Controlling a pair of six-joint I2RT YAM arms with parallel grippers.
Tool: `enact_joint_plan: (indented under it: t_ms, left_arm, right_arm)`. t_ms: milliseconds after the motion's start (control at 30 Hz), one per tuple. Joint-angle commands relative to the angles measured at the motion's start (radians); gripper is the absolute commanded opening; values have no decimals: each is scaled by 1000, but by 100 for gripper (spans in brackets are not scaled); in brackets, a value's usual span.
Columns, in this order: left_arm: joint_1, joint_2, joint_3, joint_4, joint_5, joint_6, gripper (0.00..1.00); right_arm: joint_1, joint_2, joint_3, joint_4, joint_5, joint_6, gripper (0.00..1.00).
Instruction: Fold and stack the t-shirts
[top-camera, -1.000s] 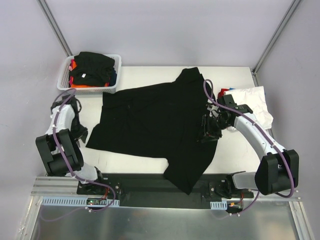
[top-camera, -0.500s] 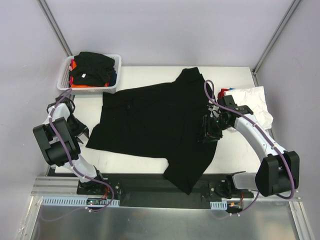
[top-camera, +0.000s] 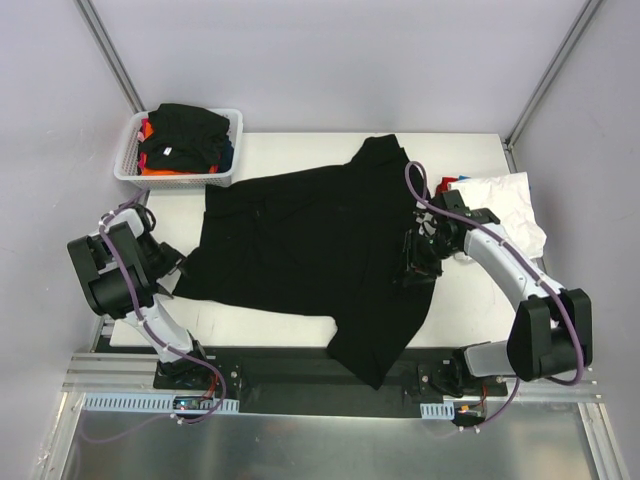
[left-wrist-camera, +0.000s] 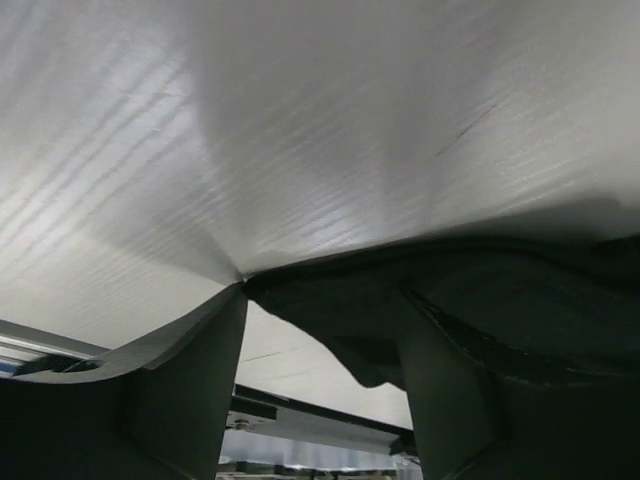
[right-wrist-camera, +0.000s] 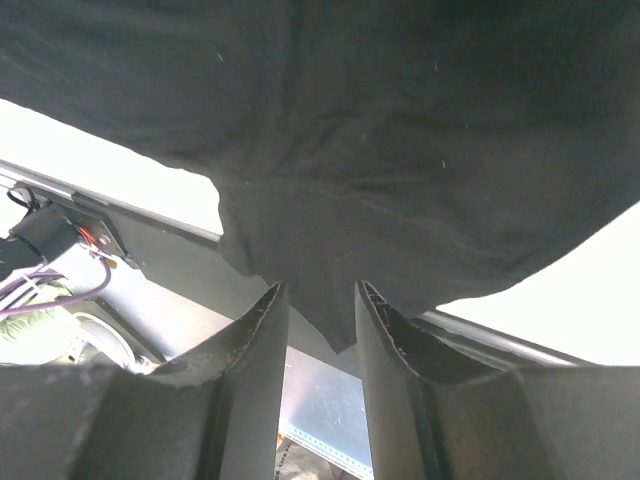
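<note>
Black t-shirt lies spread across the worktop; right tool hovers open over its right side, left tool at its left hem stands spread, gripping nothing.

— Where did everything lie?
— The spread t-shirt lay across the middle of the table, its near corner hanging over the front edge. The basket stood at the far left corner, behind that shirt, with a heap of t-shirts in it.
— And to the right?
— A pile of t-shirts lay at the right edge. My left pincer sat at the spread shirt's left hem, and my right pincer over its right side, near that pile.
</note>
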Motion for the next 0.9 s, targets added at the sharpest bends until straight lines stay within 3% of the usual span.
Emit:
enact_joint_plan:
  t_ms: [0, 133, 233, 467, 600, 867]
  left_arm:
    - [-1, 27, -22, 27, 89, -56, 56]
    - [-2, 32, -22, 45, 126, -57, 42]
    - [-4, 27, -20, 44, 121, -48, 38]
    - [-19, -37, -43, -17, 100, -51, 42]
    - [-33, -85, -43, -112, 10, -65, 47]
    - [-28, -79, -56, -133, -126, -57, 48]
  right_arm:
    - [4, 49, 103, -15, 13, -8, 36]
    - [2, 78, 135, -29, 21, -20, 36]
    - [2, 94, 152, -32, 19, -26, 36]
    - [1, 132, 170, -24, 15, -40, 35]
    - [2, 118, 155, -9, 12, -32, 35]
    - [2, 65, 115, -17, 24, -34, 35]
